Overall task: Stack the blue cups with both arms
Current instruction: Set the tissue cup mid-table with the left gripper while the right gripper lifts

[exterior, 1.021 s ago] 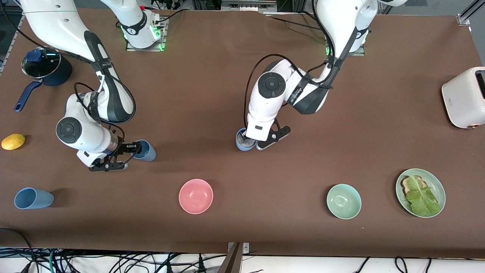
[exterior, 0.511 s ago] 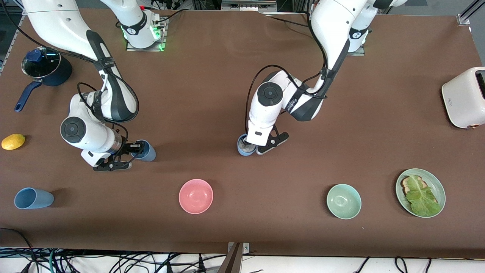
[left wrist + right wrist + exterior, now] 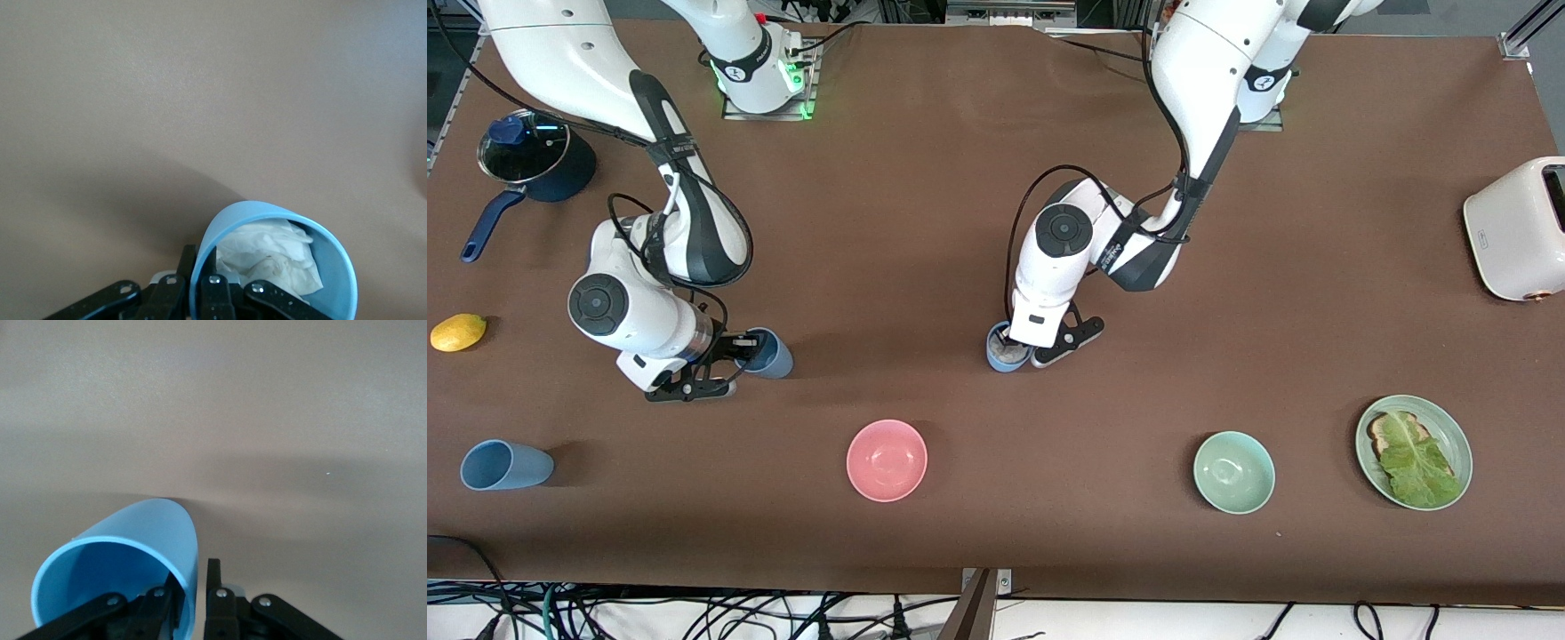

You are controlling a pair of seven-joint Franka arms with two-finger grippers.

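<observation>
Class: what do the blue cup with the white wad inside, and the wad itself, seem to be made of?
Blue cup: probably plastic, matte; thin even wall, uniform colour, no glare. White wad: seemingly tissue or paper; crumpled, soft folds. The left pincer is shut on the cup's rim.
</observation>
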